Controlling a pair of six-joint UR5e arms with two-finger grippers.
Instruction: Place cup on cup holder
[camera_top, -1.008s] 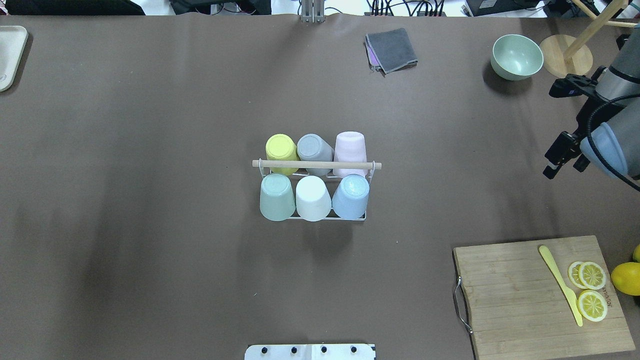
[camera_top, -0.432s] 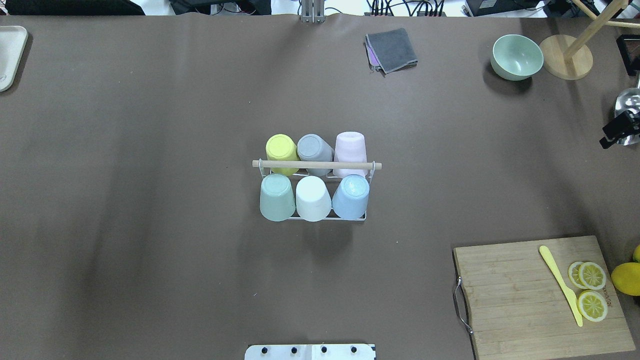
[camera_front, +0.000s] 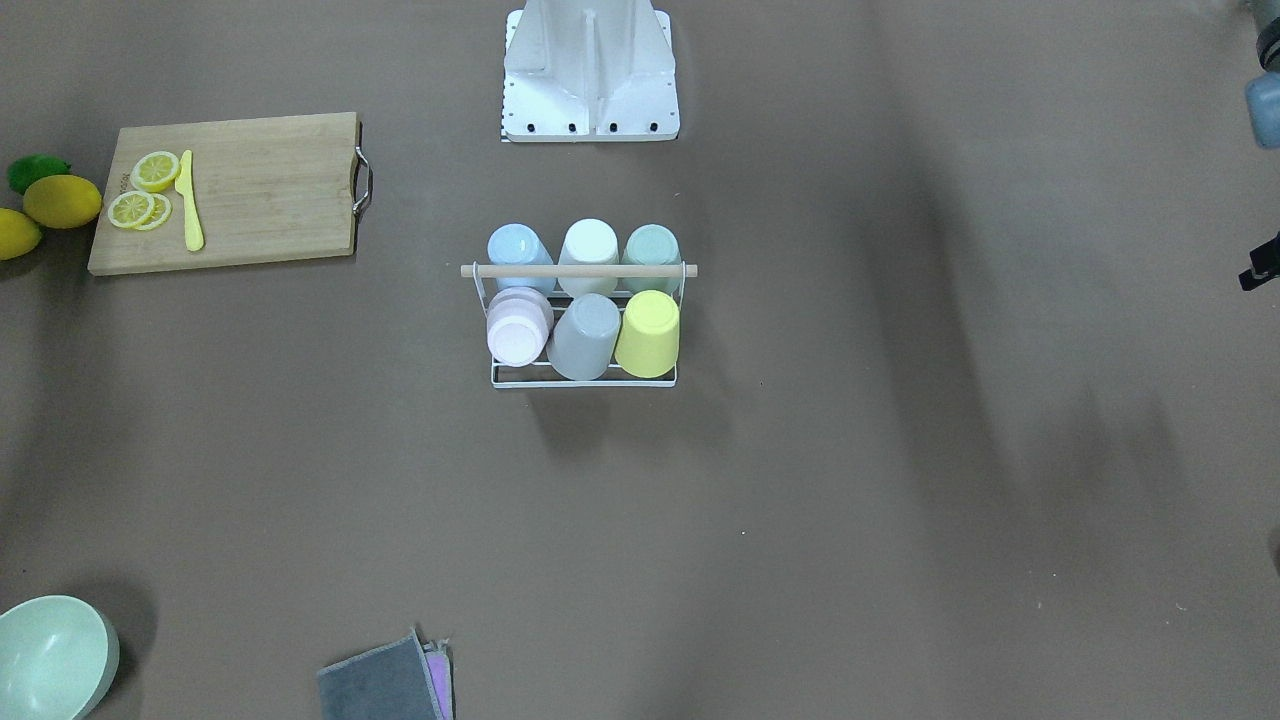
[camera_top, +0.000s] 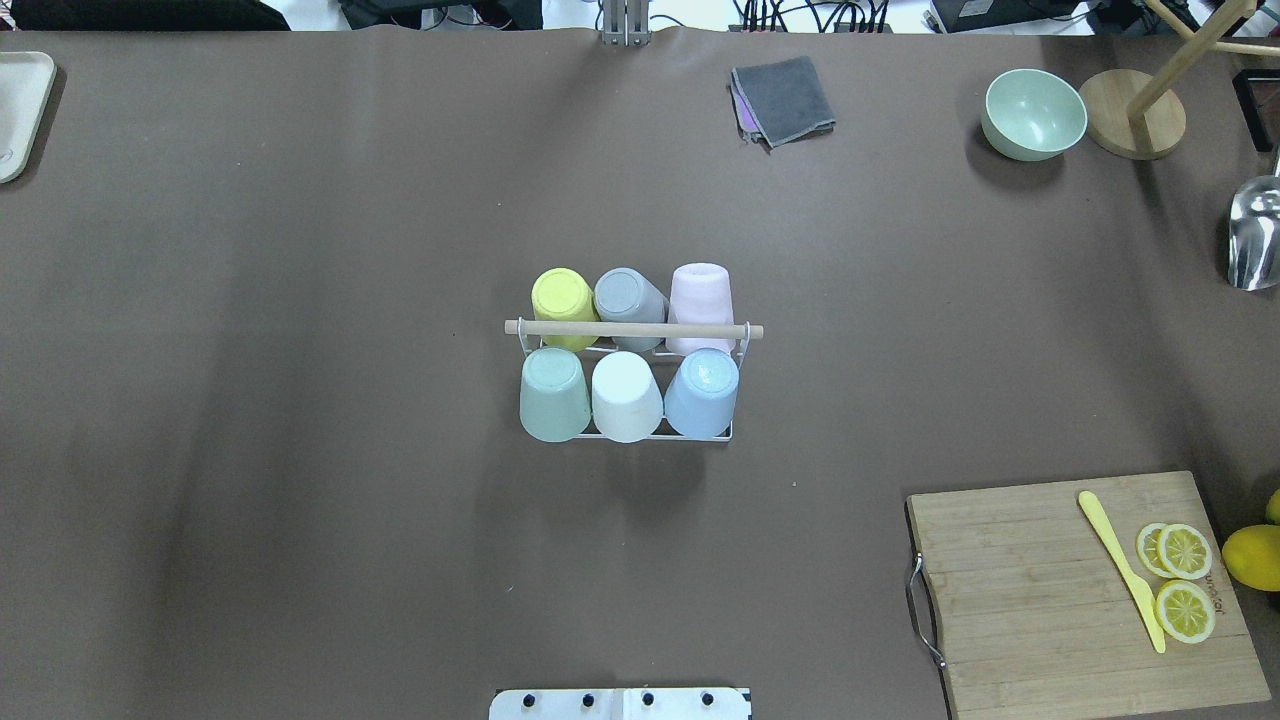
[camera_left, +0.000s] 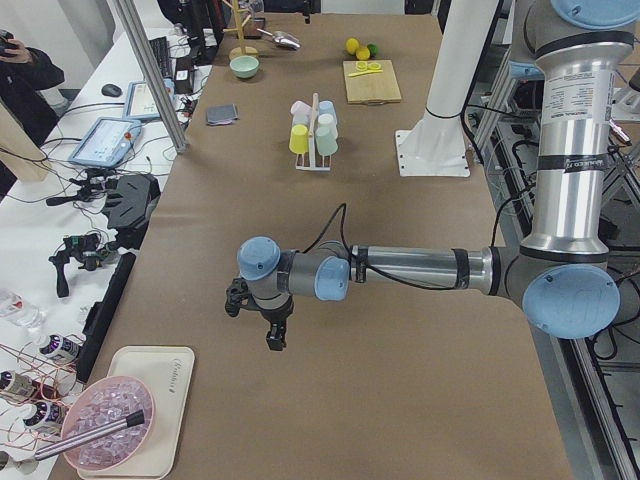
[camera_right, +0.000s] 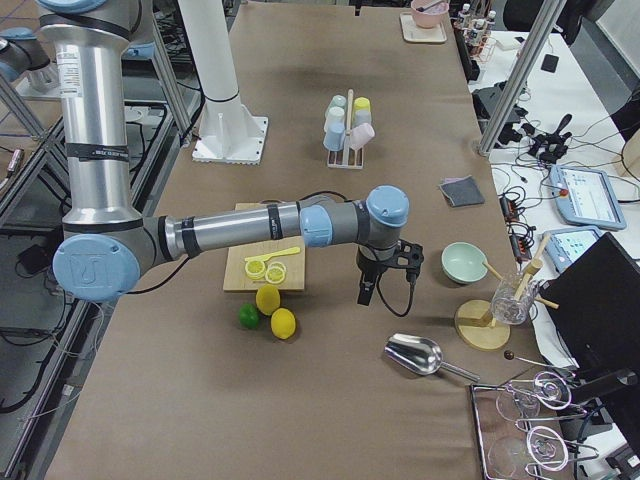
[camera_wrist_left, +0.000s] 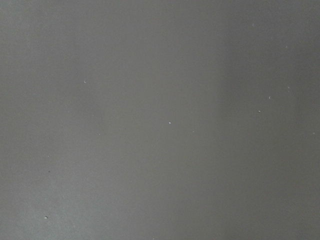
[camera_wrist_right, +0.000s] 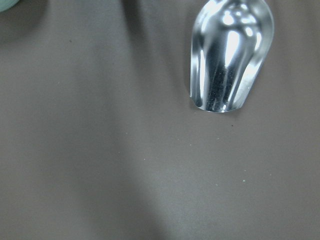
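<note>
The cup holder (camera_top: 634, 329), a white wire rack with a wooden dowel handle, stands mid-table and also shows in the front-facing view (camera_front: 578, 270). Several cups sit upside down on it: yellow (camera_top: 562, 296), grey (camera_top: 626, 296) and pink (camera_top: 700, 295) in the far row, green (camera_top: 553, 393), white (camera_top: 625, 396) and blue (camera_top: 702, 392) in the near row. My left gripper (camera_left: 272, 343) hangs over bare table far to the left. My right gripper (camera_right: 365, 297) hangs far to the right, near a metal scoop. I cannot tell whether either is open or shut.
A wooden cutting board (camera_top: 1040, 600) with lemon slices and a yellow knife lies near right, whole lemons beside it. A metal scoop (camera_top: 1255, 235), a green bowl (camera_top: 1033, 113) and a wooden stand are far right. A grey cloth (camera_top: 783, 100) lies at the back, a tray (camera_top: 15, 110) far left.
My right arm has drawn back out of the overhead view to the right, uncovering the metal scoop. The rack and its cups have not moved.
</note>
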